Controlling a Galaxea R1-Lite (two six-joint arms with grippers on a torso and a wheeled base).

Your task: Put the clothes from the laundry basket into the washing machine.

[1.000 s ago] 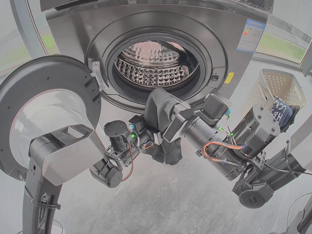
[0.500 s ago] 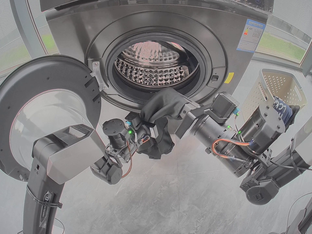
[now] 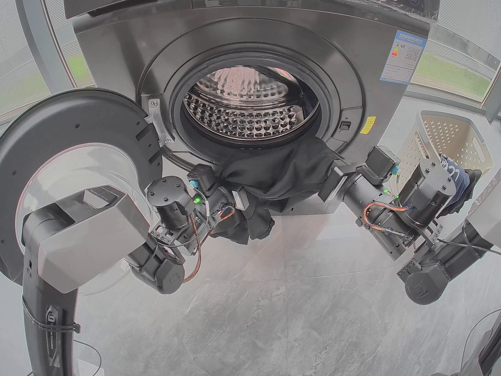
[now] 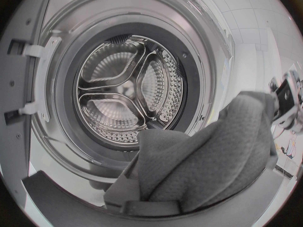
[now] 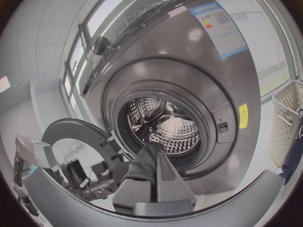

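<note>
- Holds a dark cloth point(image 3: 282, 171) in both grippers, stretched sideways in front of the lower rim of the washer point(image 3: 250, 32) opening, outside the drum point(image 3: 245, 110).
- Clenches the left gripper point(image 3: 236, 197) on the cloth's left end, just below the opening's lower left, with a bunched fold hanging beneath it above the floor point(image 3: 271, 309).
- Clenches the right gripper point(image 3: 334, 177) on the cloth's right end, at the opening's lower right.
- Pinches fabric between the right fingers point(image 5: 170, 180), pressed together, with cloth draped over their tips and the drum straight ahead.
- Has the door point(image 3: 73, 126) swung wide open on the left.
- Has a blue garment point(image 3: 458, 178) draped over the rim of the basket point(image 3: 443, 131), right of the washer, well apart from both grippers.
</note>
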